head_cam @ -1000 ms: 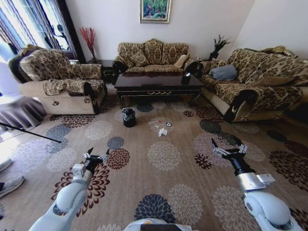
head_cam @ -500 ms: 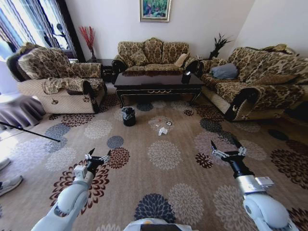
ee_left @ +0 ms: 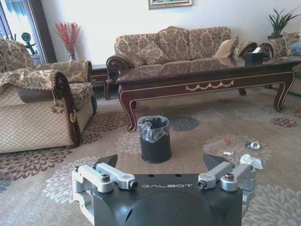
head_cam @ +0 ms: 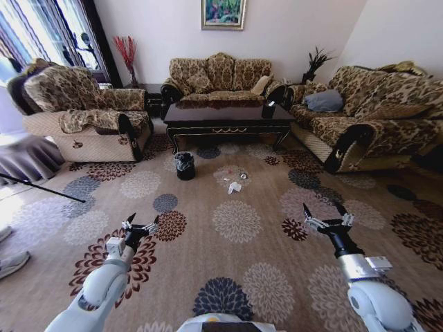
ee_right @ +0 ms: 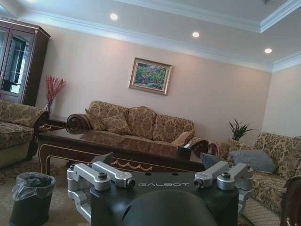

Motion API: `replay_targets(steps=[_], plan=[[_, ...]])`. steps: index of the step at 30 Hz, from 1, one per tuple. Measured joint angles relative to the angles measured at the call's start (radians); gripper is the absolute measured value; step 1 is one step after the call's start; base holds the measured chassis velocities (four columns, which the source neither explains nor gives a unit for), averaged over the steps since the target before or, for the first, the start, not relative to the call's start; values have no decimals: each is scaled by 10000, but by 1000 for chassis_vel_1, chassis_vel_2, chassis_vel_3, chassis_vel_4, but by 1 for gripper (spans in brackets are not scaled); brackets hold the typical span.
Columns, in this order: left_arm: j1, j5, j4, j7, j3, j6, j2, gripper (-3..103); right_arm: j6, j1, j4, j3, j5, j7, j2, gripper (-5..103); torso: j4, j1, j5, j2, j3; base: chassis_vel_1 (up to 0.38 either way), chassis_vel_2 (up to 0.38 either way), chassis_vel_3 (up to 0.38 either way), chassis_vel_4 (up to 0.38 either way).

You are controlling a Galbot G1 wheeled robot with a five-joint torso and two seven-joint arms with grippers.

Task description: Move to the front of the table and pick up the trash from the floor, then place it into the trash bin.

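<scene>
Two end effectors, the left end effector (head_cam: 140, 225) at 7 o'clock in the head view and the right end effector (head_cam: 327, 216) at 5 o'clock, hang spread and empty over the flowered carpet (head_cam: 235, 221) as the robot faces the dark wood table (head_cam: 228, 115) at 12 o'clock. The trash lies on the floor well ahead of both arms: a crumpled white paper (head_cam: 234, 187) just past centre toward 12 o'clock, with a small shiny crumpled can (head_cam: 243, 177) and a tiny red scrap (head_cam: 228, 172) just beyond it. The black trash bin (head_cam: 185, 167), lined with a crinkly bag, stands near the table's left front leg, at about 11 o'clock and near the litter. Compared with a second ago, the sofas, table and bin sit slightly higher in the head view, which reads as the camera shifting with the robot's approach and not the furniture moving; both arms hold much the same raised pose. From here the risks look plain: the base may roll over the small pieces or nudge the light bin, and the scrap may be too small and flat against the carpet pile for a clean pinch.
</scene>
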Motion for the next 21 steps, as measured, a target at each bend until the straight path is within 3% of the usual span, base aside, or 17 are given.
replay_targets(steps=[21], plan=[[-181, 70, 376, 181, 156, -91, 34, 100, 70, -476, 491, 99, -296, -86, 842, 100, 1, -397, 0, -951, -555, 0, 0, 0, 0]])
